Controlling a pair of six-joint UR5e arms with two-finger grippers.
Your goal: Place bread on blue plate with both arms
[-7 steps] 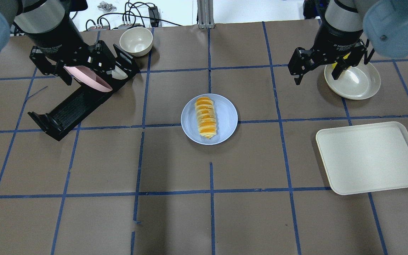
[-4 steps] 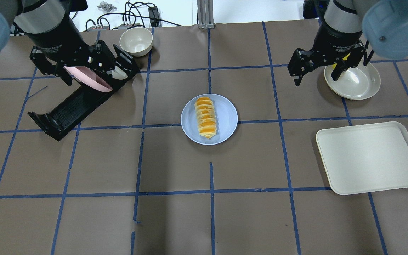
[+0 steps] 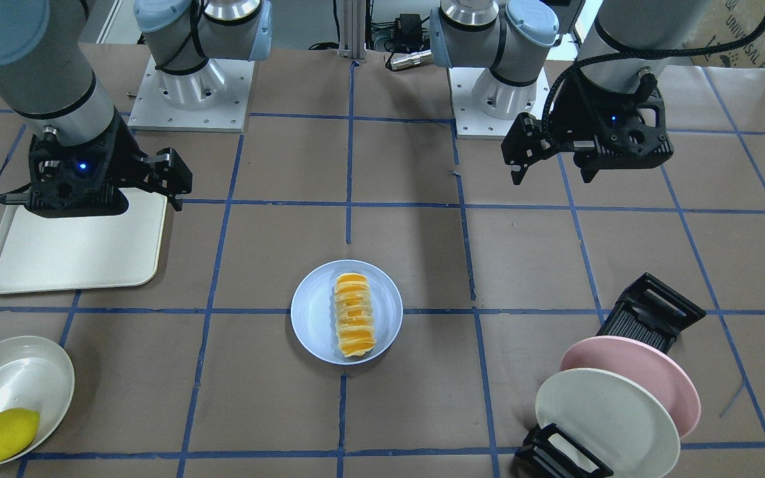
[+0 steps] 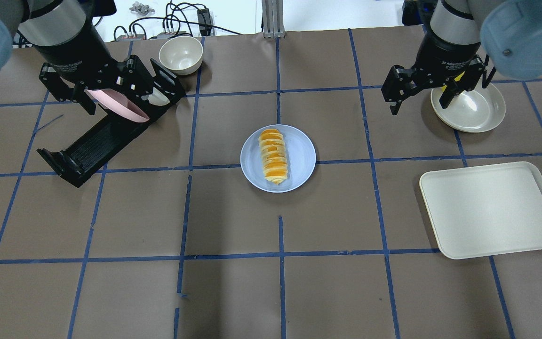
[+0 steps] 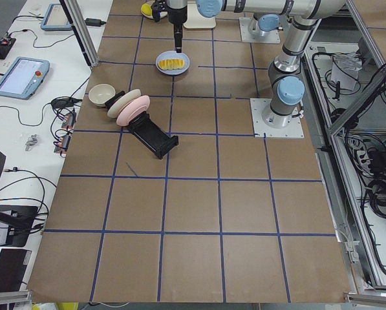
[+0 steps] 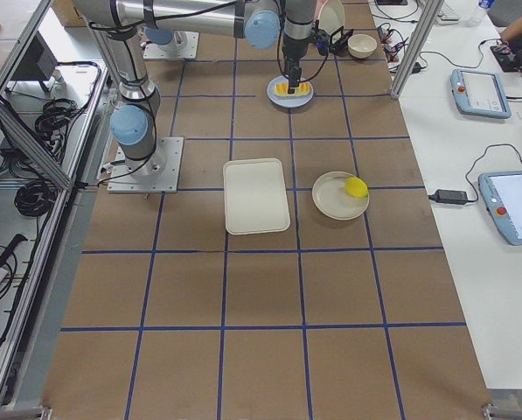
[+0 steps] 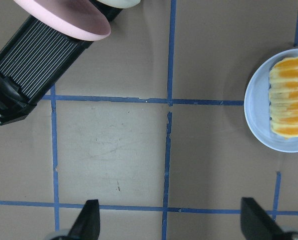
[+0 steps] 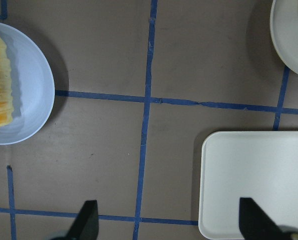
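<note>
From across the table, the long ridged orange-and-cream bread [image 3: 354, 315] lay lengthwise inside the round pale blue plate [image 3: 309, 312], a little off its centre but wholly within the rim, so I judged the placing done. My left gripper [image 3: 550, 174] hung well apart from that plate, toward my base, its black fingers spread and holding nothing, as suits a load already let go. From overhead, my right gripper [image 4: 419, 106] stood equally clear on the plate's other side, spread and empty, partly over a cream shallow dish [image 4: 482, 117]; a cream rectangular tray [image 4: 492, 209] lay well apart from the plate on that same side. The two end views showed the bread on the plate, but the fingers were too small to read. My left wrist camera saw plate and bread at its right edge, with a pink plate [image 7: 64, 15] leaning in a black ribbed rack [image 7: 34, 65] well away from them. My right wrist camera caught the plate at its left edge, with only table and a corner of the cream tray between my parted fingertips [image 8: 88, 222].
</note>
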